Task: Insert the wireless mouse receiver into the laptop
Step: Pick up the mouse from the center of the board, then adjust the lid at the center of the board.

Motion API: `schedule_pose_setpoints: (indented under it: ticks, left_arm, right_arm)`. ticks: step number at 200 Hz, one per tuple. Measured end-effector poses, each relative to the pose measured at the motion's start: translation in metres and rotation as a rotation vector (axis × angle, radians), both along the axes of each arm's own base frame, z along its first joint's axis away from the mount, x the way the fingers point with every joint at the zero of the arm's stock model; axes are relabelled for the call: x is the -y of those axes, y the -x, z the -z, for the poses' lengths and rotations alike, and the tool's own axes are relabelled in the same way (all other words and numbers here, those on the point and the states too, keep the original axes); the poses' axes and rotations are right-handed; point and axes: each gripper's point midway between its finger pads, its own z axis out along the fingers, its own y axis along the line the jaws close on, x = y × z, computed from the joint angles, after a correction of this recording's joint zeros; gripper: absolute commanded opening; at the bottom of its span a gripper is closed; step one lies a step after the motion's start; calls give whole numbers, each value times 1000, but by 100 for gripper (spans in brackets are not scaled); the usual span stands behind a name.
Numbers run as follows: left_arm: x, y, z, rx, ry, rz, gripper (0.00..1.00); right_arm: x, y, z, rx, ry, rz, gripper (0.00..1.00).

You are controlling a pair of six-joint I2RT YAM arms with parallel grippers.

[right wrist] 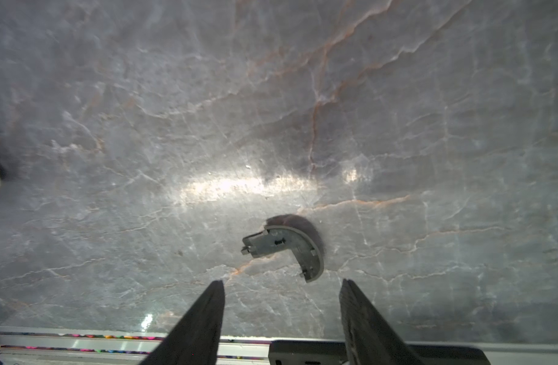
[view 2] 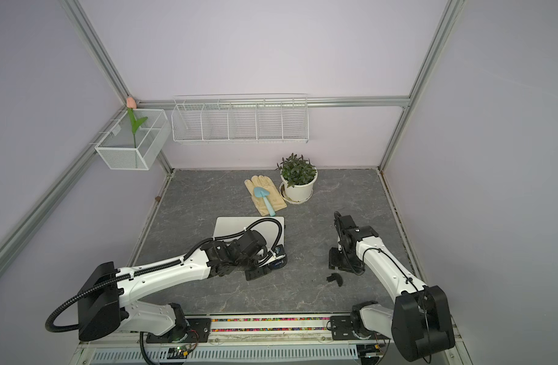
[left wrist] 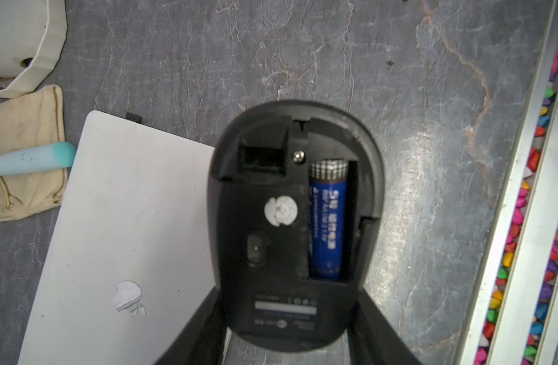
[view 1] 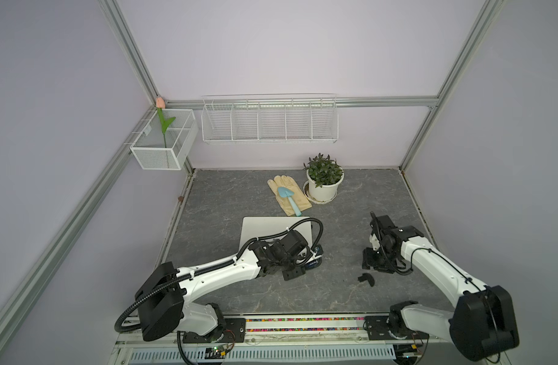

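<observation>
**Left gripper clamped on the opened mouse at the laptop's corner; right gripper empty**

The left gripper is shown closed partway on the wireless mouse, with one finger pressed against each flank. The mouse is held with its underside toward the wrist camera and its cover off. A blue battery is exposed in its bay, and the square slot beside it appears empty.

The mouse is held at the near right corner of the laptop and overlaps that edge in the wrist view. Whether it touches the lid cannot be told. A small black stub is seen projecting from the laptop's right edge, near the far corner; what it is cannot be made out.

Well to the right of the laptop, the right gripper is held over the table with its jaws wide apart and nothing between them. The curved black cover piece lies on the table just beyond the fingertips, untouched.

Beyond the laptop's far edge, a glove is laid flat with a blue trowel on it. A potted plant stands just right of the glove.
</observation>
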Motion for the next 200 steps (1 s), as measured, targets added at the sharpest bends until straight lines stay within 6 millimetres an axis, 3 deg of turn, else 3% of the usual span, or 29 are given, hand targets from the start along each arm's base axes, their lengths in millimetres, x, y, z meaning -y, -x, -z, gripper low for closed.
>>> schedule_pose_setpoints:
  ticks: [97,200]
  left_arm:
    - [-2,-5,-58,99,166,-40,39]
    - [-2,-5,-61,107,186,-43,42]
  right_arm:
    - [1,33,13,-88,99,70,58]
    - [2,51,34,-156,245,40,59]
